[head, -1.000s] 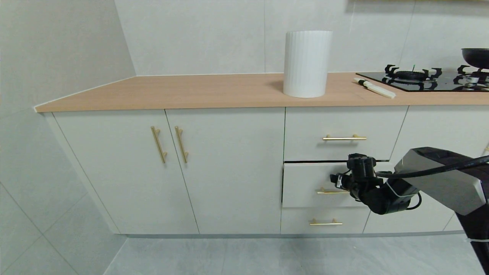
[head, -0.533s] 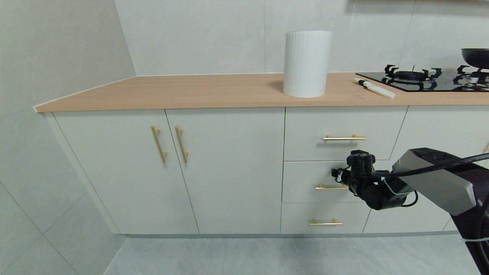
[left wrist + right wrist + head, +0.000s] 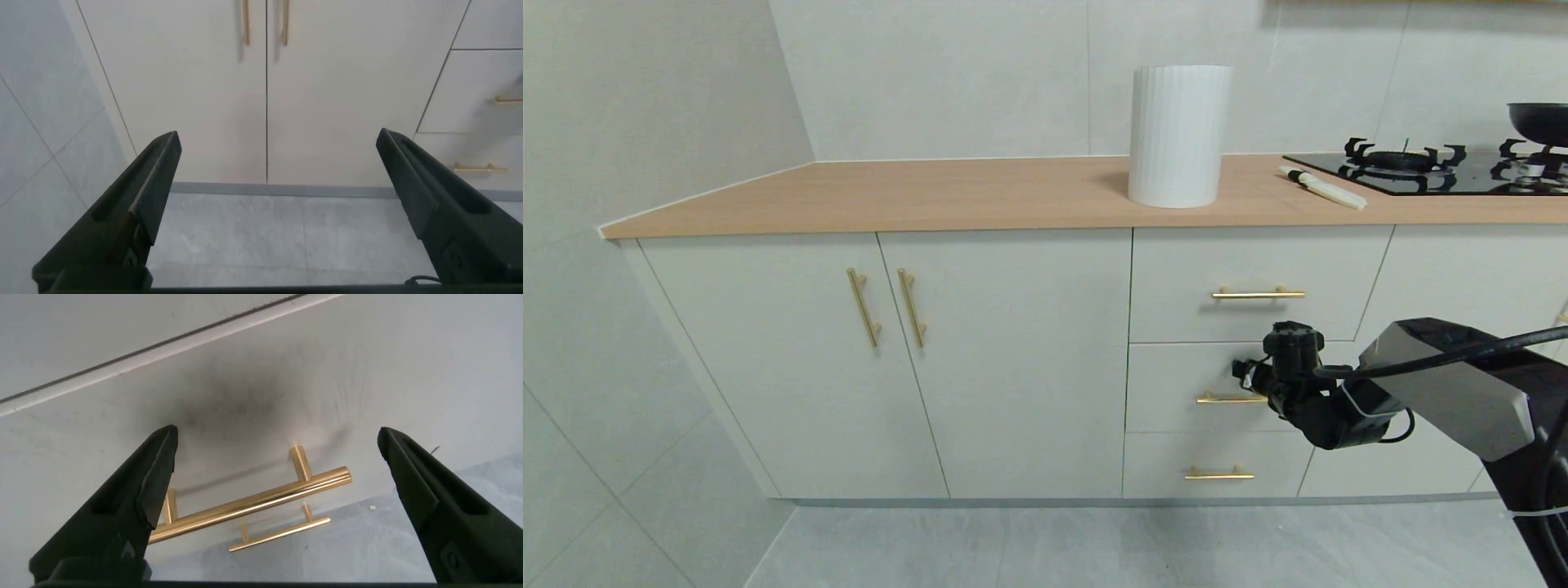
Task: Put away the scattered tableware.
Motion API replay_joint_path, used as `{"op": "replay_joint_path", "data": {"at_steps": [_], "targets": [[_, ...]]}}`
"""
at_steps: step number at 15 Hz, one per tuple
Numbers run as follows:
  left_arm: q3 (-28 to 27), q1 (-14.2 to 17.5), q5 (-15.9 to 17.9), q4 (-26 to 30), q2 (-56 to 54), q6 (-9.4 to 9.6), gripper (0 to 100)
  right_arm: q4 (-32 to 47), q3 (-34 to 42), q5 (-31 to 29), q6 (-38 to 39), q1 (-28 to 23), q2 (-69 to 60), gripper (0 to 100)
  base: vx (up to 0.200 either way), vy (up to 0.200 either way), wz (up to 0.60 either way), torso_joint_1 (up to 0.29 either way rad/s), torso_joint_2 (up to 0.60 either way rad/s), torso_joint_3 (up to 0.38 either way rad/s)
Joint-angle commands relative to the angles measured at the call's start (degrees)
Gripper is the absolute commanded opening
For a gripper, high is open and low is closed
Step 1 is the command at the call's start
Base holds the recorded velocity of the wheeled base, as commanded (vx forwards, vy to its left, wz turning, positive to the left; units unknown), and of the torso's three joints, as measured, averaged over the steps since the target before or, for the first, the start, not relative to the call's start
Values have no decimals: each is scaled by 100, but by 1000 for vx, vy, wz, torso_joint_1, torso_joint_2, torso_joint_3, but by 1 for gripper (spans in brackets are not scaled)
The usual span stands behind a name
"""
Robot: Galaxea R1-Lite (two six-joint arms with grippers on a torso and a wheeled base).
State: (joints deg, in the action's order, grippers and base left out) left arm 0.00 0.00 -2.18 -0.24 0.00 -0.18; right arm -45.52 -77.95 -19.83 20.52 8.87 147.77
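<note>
A white-handled utensil point(image 3: 1321, 188) lies on the wooden countertop point(image 3: 947, 196), just left of the hob. My right gripper point(image 3: 1252, 382) point(image 3: 275, 457) is open, close against the front of the middle drawer point(image 3: 1176, 384). That drawer's brass handle point(image 3: 1229, 398) point(image 3: 261, 502) runs across the gap between the fingers, which do not grip it. The drawer front sits flush with the cabinet. My left gripper point(image 3: 278, 147) is open with nothing in it, low down and facing the double cabinet doors point(image 3: 265, 82) and the floor.
A tall white ribbed cylinder point(image 3: 1180, 135) stands on the counter. A black gas hob point(image 3: 1429, 167) with a dark pan point(image 3: 1539, 122) is at the right. Top drawer point(image 3: 1258, 282) and bottom drawer point(image 3: 1217, 469) are shut. Grey tiled floor point(image 3: 1045, 547) lies below.
The middle drawer stood slightly pulled out a second ago and is now flush and shut. My right gripper has moved in toward the cabinet with it.
</note>
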Motion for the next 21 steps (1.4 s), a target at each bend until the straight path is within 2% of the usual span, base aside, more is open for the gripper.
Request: {"op": "replay_joint_path", "data": {"at_steps": [1,3,6,8,10,11,16,18,20,21], "targets": [[0,0,-2,-2,0,-8,100,61,342,23,-21,9,-372,100,0,0,0,0,0,0],[0,0,-2,-2,0,1,100,166,1203,164,-83,62,-1286,100,0,0,0,0,0,0],[0,0,-2,-2,0,-8,100,738,2662,182,-109,308,-3554,100,0,0,0,0,0,0],[0,0,-2,-2,0,1,100,1608,3145,138,-180,466,-4951,100,0,0,0,0,0,0],[0,0,-2,-2,0,1,100,2021,3470,103,-197,589,-5716,100,0,0,0,0,0,0],[0,0,-2,-2,0,1,100,2249,3963,-20,-443,659,-6735,100,0,0,0,0,0,0],[0,0,-2,-2,0,1,100,2355,5808,-179,-1410,651,-9724,100,0,0,0,0,0,0],[0,0,-2,-2,0,1,100,2847,6195,-416,-1568,607,-10752,100,0,0,0,0,0,0],[0,0,-2,-2,0,1,100,3655,6186,-855,-1586,580,-11605,100,0,0,0,0,0,0],[0,0,-2,-2,0,-8,100,4042,6177,-1022,-1718,273,-12044,100,0,0,0,0,0,0]]}}
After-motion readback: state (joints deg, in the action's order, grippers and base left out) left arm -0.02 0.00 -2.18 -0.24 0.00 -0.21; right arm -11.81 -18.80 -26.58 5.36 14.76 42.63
